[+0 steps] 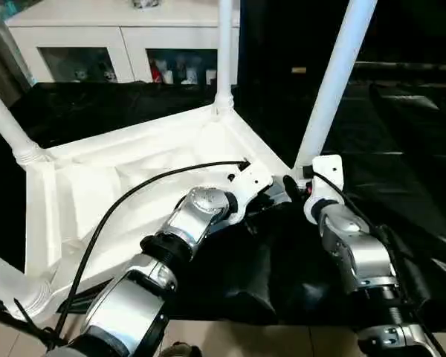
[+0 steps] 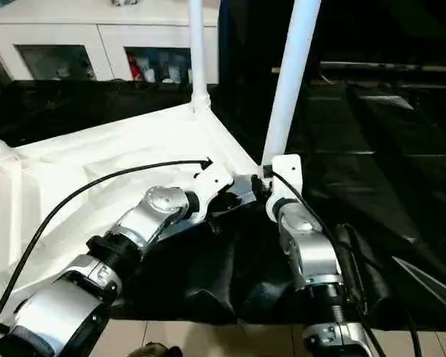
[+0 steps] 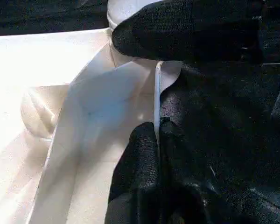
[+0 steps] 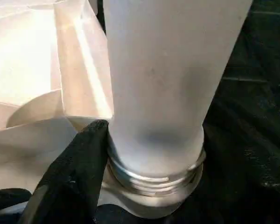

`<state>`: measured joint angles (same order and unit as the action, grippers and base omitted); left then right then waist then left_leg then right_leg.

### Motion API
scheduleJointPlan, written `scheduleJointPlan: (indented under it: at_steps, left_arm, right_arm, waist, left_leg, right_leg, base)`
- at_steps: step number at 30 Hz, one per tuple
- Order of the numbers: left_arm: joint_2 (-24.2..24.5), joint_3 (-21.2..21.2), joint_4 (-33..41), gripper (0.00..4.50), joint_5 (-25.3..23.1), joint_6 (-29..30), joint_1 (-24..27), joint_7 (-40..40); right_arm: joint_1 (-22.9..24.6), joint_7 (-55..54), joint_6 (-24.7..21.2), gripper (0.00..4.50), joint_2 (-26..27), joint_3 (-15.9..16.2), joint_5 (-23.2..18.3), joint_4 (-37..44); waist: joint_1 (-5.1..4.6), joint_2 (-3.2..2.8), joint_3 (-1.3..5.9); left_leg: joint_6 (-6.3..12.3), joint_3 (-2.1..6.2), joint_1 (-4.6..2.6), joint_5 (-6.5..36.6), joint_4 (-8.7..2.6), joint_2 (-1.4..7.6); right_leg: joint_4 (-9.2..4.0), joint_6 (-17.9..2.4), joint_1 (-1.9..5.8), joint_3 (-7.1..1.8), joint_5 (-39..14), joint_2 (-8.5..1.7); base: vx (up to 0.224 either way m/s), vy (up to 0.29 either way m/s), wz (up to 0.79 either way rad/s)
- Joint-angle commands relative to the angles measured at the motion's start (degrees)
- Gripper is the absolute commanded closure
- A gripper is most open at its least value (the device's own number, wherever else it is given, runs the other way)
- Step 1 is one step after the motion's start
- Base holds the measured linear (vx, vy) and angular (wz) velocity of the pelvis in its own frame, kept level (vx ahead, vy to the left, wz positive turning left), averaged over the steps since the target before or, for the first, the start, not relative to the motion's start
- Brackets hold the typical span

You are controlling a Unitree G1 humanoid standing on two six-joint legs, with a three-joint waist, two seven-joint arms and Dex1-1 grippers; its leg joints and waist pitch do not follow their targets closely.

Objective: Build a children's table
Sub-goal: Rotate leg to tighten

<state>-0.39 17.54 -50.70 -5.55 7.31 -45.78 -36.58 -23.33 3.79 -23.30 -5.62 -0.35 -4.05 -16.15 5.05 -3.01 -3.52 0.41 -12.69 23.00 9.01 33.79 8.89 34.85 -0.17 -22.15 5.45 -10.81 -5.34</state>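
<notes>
The white table top [image 1: 97, 186] lies upside down on a black cloth, ribbed underside up. Its legs stand up from the corners: one at the back [image 1: 224, 52], one on the left [image 1: 6, 119], one at the near left [image 1: 4, 281]. The right-hand leg [image 1: 333, 82] rises from the corner nearest my grippers. My right gripper [image 1: 299, 184] is closed around the threaded base of that leg [image 4: 154, 172], with one black finger [image 4: 79, 172] pressed against it. My left gripper [image 3: 158, 137] pinches the table's thin rim [image 3: 157, 93] just beside that corner.
A white cabinet [image 1: 119, 37] with glass-fronted shelves stands behind the table. Black cloth [image 1: 409, 171] covers the ground to the right and in front. A black cable [image 1: 134, 192] arcs over the table top to my left wrist. Pale floor [image 1: 245, 338] shows at the near edge.
</notes>
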Motion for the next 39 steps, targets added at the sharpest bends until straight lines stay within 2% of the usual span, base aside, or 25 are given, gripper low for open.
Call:
scheduleJointPlan:
  at_steps: [1,4,5,8,11,12,14,15,16,18,19,21,24,29,38,39]
  left_arm:
    - [0.02,-1.86,0.51,4.50,0.36,-2.16,-1.69,2.72]
    - [0.37,-1.96,0.19,4.50,0.61,-3.39,-1.70,1.89]
    - [1.02,-1.81,0.66,4.50,1.03,-5.10,-1.23,-0.66]
    - [2.28,-1.47,2.21,4.50,1.85,-6.68,-0.11,-5.01]
    - [4.03,-1.21,3.71,4.50,2.79,-8.23,1.01,-9.97]
    - [4.63,-1.03,4.54,4.50,3.21,-8.60,1.48,-11.74]
    - [5.02,-0.93,5.03,4.50,3.48,-8.92,1.77,-12.89]
    - [5.95,-0.58,6.12,4.50,3.83,-9.39,2.34,-15.14]
    - [6.96,-0.21,7.49,4.50,4.38,-9.60,3.02,-17.80]
    - [8.55,0.11,9.76,4.50,5.40,-9.95,4.20,-22.42]
    - [8.73,0.12,10.07,4.50,5.56,-9.89,4.36,-22.92]
    - [11.33,0.91,14.36,4.50,7.38,-8.68,6.47,-29.27]
    - [12.98,1.63,16.72,4.50,7.76,-7.87,7.77,-32.19]
    - [14.23,1.85,19.27,4.50,8.21,-7.06,9.10,-34.50]
    - [14.88,1.89,22.40,4.50,8.36,-5.45,10.23,-35.73]
    - [14.82,1.84,22.61,4.50,8.29,-5.32,10.27,-35.55]
  right_arm:
    - [0.15,3.90,-0.19,1.08,2.65,3.65,-1.90,-0.20]
    - [-0.26,4.78,1.17,0.86,2.03,3.34,-1.68,-0.61]
    - [-0.37,7.92,1.14,0.73,0.14,3.66,-1.99,0.29]
    - [0.49,15.13,-0.32,0.73,-4.19,5.37,-3.07,3.92]
    - [1.84,22.48,-1.98,0.73,-10.44,6.69,-3.69,8.49]
    - [2.48,24.71,-2.69,0.73,-12.46,7.26,-3.83,10.02]
    - [2.91,26.25,-3.09,0.73,-13.70,7.55,-3.78,10.94]
    - [3.93,28.93,-3.85,0.73,-16.16,8.06,-3.94,12.86]
    - [5.00,31.41,-4.62,0.73,-18.51,8.43,-4.32,14.81]
    - [6.60,35.04,-5.64,0.73,-22.14,8.84,-4.91,17.81]
    - [6.76,35.41,-5.81,0.73,-22.49,8.87,-5.05,18.11]
    - [8.70,39.41,-6.96,0.73,-26.33,9.27,-6.16,21.09]
    - [9.45,40.81,-7.63,0.73,-27.47,8.87,-6.68,22.18]
    - [9.97,42.15,-8.16,0.73,-28.68,8.46,-7.27,23.30]
    - [10.00,44.17,-8.99,0.73,-29.87,9.50,-7.25,23.35]
    - [9.53,43.55,-9.44,0.98,-29.17,9.35,-7.45,23.07]
  waist:
    - [-0.05,1.21,3.53]
    - [-0.28,1.18,3.53]
    - [-0.32,1.34,3.50]
    - [-0.13,1.25,3.53]
    - [0.34,1.21,3.71]
    - [0.43,0.98,3.86]
    - [0.41,1.14,3.86]
    - [0.51,0.98,3.91]
    - [0.85,0.98,3.90]
    - [0.96,0.92,3.89]
    - [0.96,0.89,3.81]
    - [1.70,0.73,3.92]
    - [1.83,0.67,3.87]
    - [2.04,0.83,3.92]
    - [2.23,0.96,4.18]
    - [2.24,1.08,4.20]
  left_leg:
    - [-0.11,3.46,-2.11,18.36,-4.37,4.87]
    - [-0.37,3.69,-1.77,18.83,-4.56,4.92]
    - [-0.27,3.62,-1.84,18.91,-4.57,4.88]
    - [0.75,3.42,-1.71,17.69,-4.34,4.82]
    - [2.43,3.33,-1.54,14.60,-4.00,4.91]
    - [2.91,3.21,-1.60,13.69,-3.89,4.93]
    - [3.26,3.25,-1.45,13.20,-3.93,4.97]
    - [3.34,3.29,-1.65,13.44,-3.92,5.18]
    - [3.46,3.24,-1.69,13.52,-3.88,5.28]
    - [3.31,3.16,-1.76,14.29,-3.92,5.35]
    - [3.13,3.22,-1.76,14.66,-4.01,5.39]
    - [2.21,3.26,-2.00,15.89,-4.01,5.70]
    - [1.11,3.17,-2.16,17.31,-4.17,5.63]
    - [-0.22,3.37,-2.16,18.20,-4.24,5.65]
    - [1.02,3.21,-1.94,14.94,-3.89,5.46]
    - [1.07,3.18,-1.96,14.83,-3.85,5.46]
  right_leg:
    - [-5.85,-8.86,1.48,-3.70,-18.38,-5.41]
    - [-5.77,-8.48,1.66,-3.63,-18.84,-5.46]
    - [-5.82,-8.41,1.55,-3.64,-18.44,-5.32]
    - [-5.68,-8.85,1.75,-3.79,-16.37,-5.40]
    - [-5.27,-9.67,2.23,-3.77,-12.91,-5.46]
    - [-5.04,-10.26,1.96,-3.77,-11.70,-5.34]
    - [-4.85,-10.67,2.12,-3.67,-10.89,-5.22]
    - [-4.80,-11.39,1.98,-3.67,-10.48,-5.19]
    - [-4.80,-11.43,2.13,-3.72,-10.41,-5.28]
    - [-4.79,-11.69,1.94,-3.77,-10.89,-5.31]
    - [-4.81,-11.79,1.96,-3.74,-11.52,-5.33]
    - [-4.97,-11.39,1.96,-3.90,-13.87,-5.65]
    - [-5.12,-11.18,1.52,-3.92,-15.69,-5.48]
    - [-5.14,-10.51,1.59,-3.96,-17.38,-5.74]
    - [-4.71,-10.89,1.64,-3.86,-14.32,-5.50]
    - [-4.70,-10.96,1.64,-3.86,-14.22,-5.47]
  base:
    - [0.000,0.000,0.00]
    - [0.000,0.000,0.00]
    - [0.000,0.000,0.00]
    - [0.000,0.000,0.00]
    - [0.000,0.000,0.00]
    - [0.000,0.000,0.00]
    - [0.000,0.000,0.00]
    - [0.000,0.000,0.00]
    - [0.000,0.000,0.00]
    - [0.000,0.000,0.00]
    - [0.000,0.000,0.00]
    - [0.000,0.000,0.00]
    - [0.000,0.000,0.00]
    - [0.000,0.000,0.00]
    - [0.000,0.000,0.00]
    - [0.000,0.000,0.00]
